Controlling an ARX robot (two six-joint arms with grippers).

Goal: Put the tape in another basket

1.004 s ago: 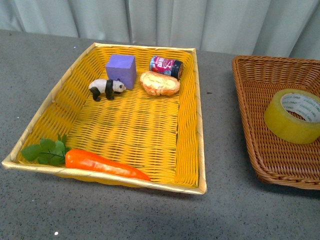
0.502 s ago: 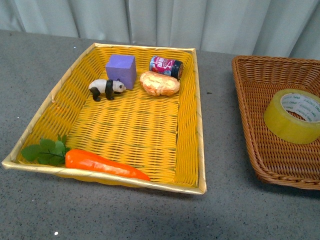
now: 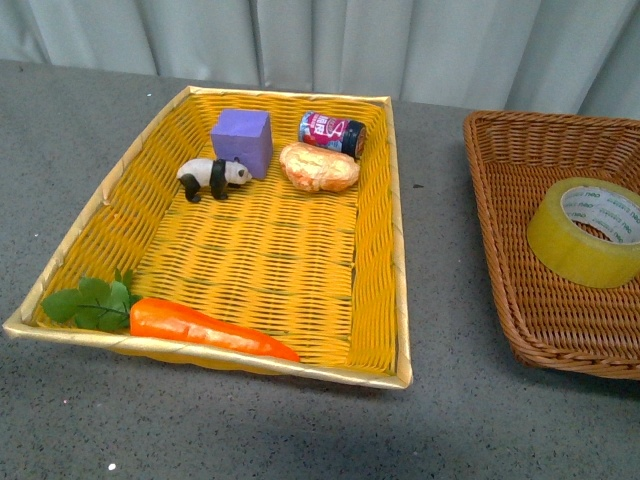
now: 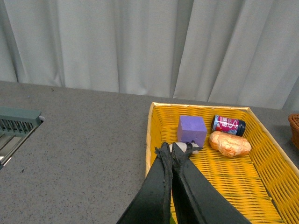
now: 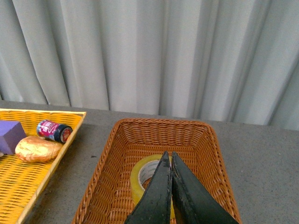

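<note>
So, quick rundown:
Right claw (image 5: 171, 161): pressed together, empty, raised short of the tape.
Left claw (image 4: 171, 151): pressed together too, raised short of the panda (image 4: 186, 147).
Tape (image 3: 587, 231): ahead of the right claw, in the brown basket (image 3: 520, 290).
Change: only the claws moved lately, so not done yet.

light: even, bright | shadows: soft, faint | glare: slight on tape (image 3: 585, 232) | focus: sharp
</note>
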